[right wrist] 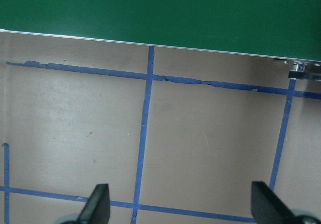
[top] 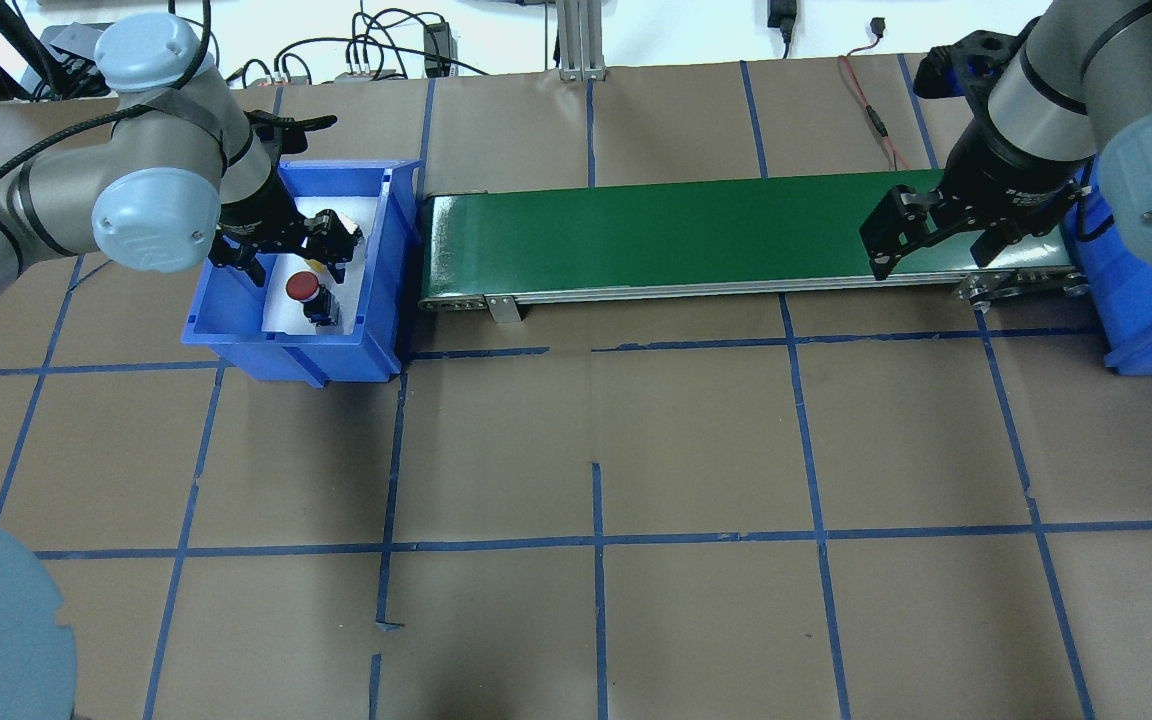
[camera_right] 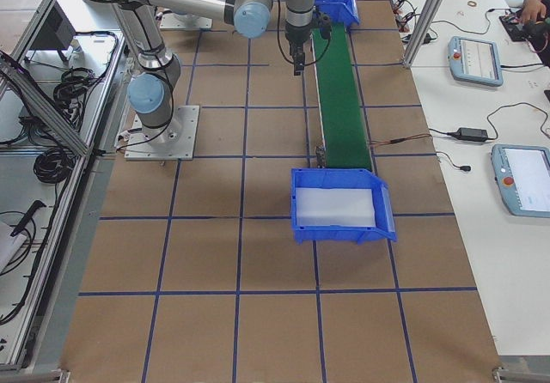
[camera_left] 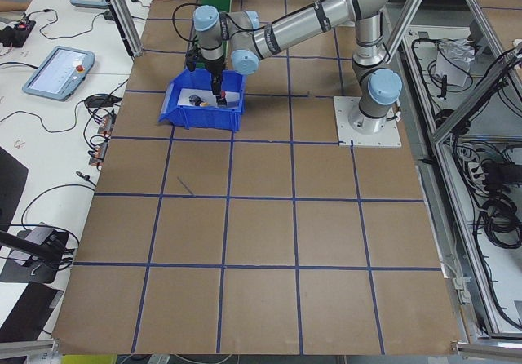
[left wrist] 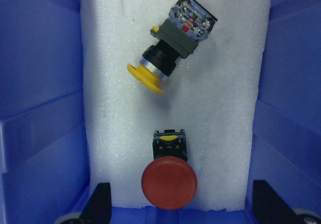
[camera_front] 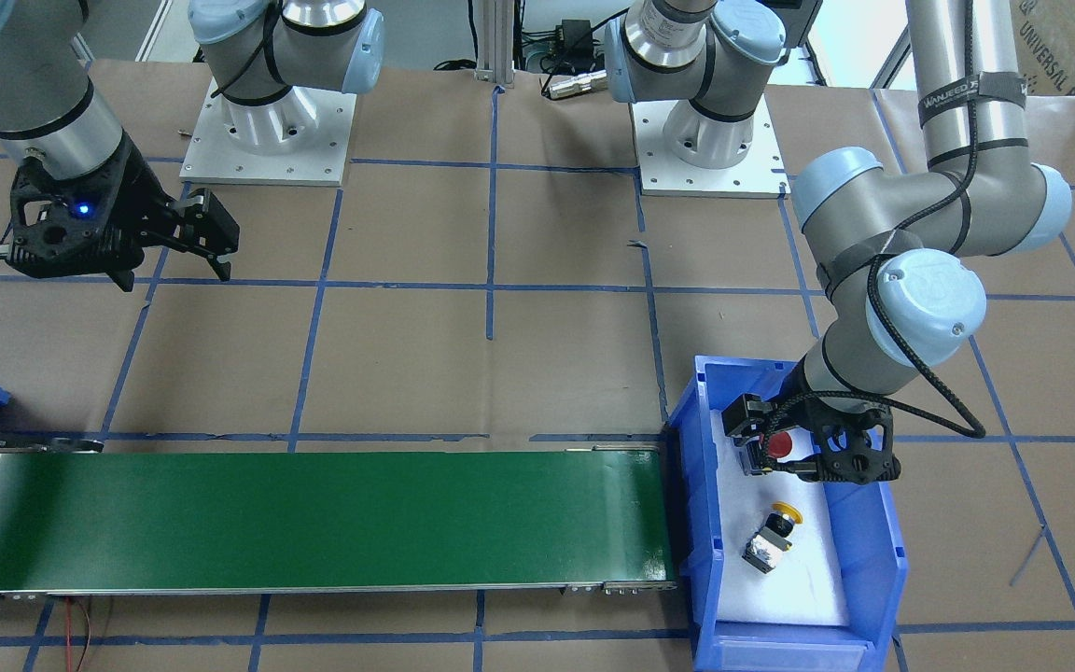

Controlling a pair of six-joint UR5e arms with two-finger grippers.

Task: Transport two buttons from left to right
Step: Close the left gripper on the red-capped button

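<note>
The red-capped button [left wrist: 169, 185] lies on the white foam in the left blue bin [camera_front: 859, 551]. It also shows in the front view [camera_front: 781, 444] and the overhead view [top: 303, 288]. The yellow-capped button [left wrist: 170, 58] lies tilted on the foam beyond it, also seen in the front view [camera_front: 774, 537]. My left gripper [left wrist: 181, 206] is open above the red cap, still coming down to it and not touching it. My right gripper [top: 931, 255] is open and empty, above the table by the conveyor's right end.
A green conveyor belt [top: 686, 225] runs between the left bin and a second blue bin [top: 1146, 310] at the right, lined with white foam [camera_right: 335, 207]. The brown table bears a grid of blue tape [right wrist: 143, 133].
</note>
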